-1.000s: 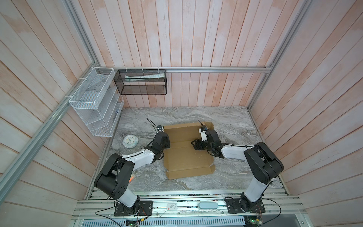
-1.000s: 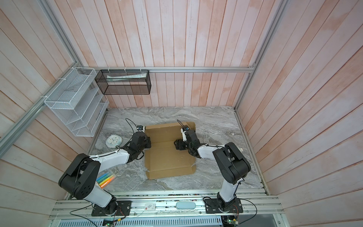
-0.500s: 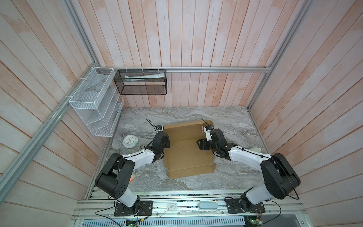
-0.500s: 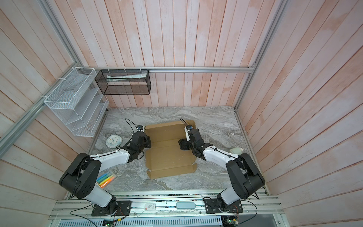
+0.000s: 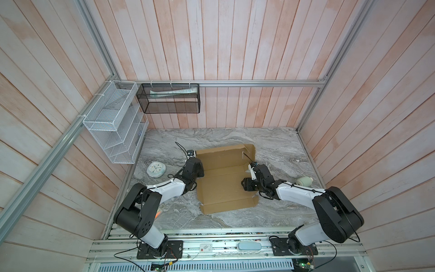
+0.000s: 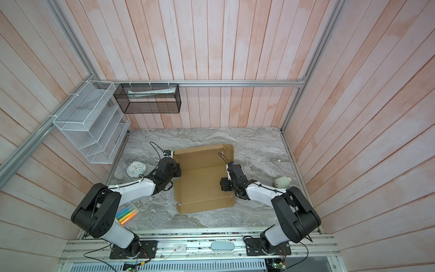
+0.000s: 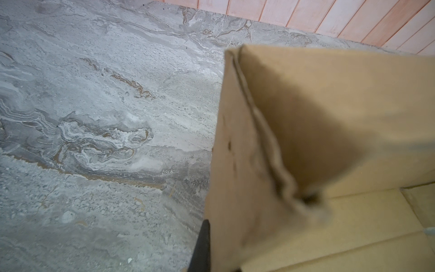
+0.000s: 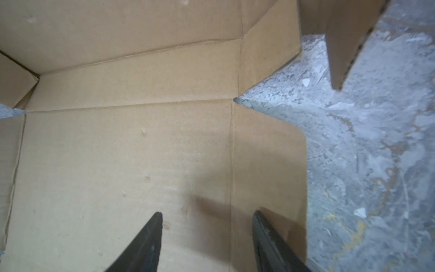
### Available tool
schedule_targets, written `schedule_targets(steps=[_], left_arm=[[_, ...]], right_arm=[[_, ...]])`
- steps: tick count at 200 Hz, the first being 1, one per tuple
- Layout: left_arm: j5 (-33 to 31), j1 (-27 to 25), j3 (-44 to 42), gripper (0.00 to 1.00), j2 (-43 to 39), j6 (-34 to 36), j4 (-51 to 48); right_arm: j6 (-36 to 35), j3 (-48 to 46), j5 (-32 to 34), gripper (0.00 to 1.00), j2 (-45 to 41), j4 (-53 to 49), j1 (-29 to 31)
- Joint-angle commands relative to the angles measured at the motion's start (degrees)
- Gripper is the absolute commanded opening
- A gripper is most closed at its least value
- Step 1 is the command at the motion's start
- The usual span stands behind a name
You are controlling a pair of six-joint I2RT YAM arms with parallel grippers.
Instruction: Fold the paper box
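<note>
The paper box is a brown cardboard sheet lying open in the middle of the marble table, its far panel tilted up. My left gripper is shut on the box's left side flap. In the left wrist view that flap stands upright against one black finger, and the other finger is hidden behind it. My right gripper is open above the base panel near the right flap's crease, with nothing between its fingers.
A round white clock lies left of the box and a small white bottle right of it. Coloured markers lie at the front left. A white wire rack and a black mesh basket hang on the walls.
My right gripper has moved towards the front along the box's right edge, with the jaws narrowing a little. The left gripper has kept its hold on the left flap.
</note>
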Motion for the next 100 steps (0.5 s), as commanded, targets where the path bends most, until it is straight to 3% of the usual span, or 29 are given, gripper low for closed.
schedule_targets(steps=[1,53,100], left_arm=[[1.07,0.37,0.90,0.00,1.15,-0.07,-2.81],[0.88,0.37,0.79,0.00,1.47,0.01,-2.89],[0.86,0.42,0.96,0.00,1.77,-0.07,-2.90]], right_arm=[[1.75,-0.89,0.23,0.62,2.75,-0.30,-0.64],[1.12,0.92,-1.32,0.63,6.85,-1.36,-1.12],[-1.39,2.45,1.19,0.63,-3.61,-2.60,-2.98]])
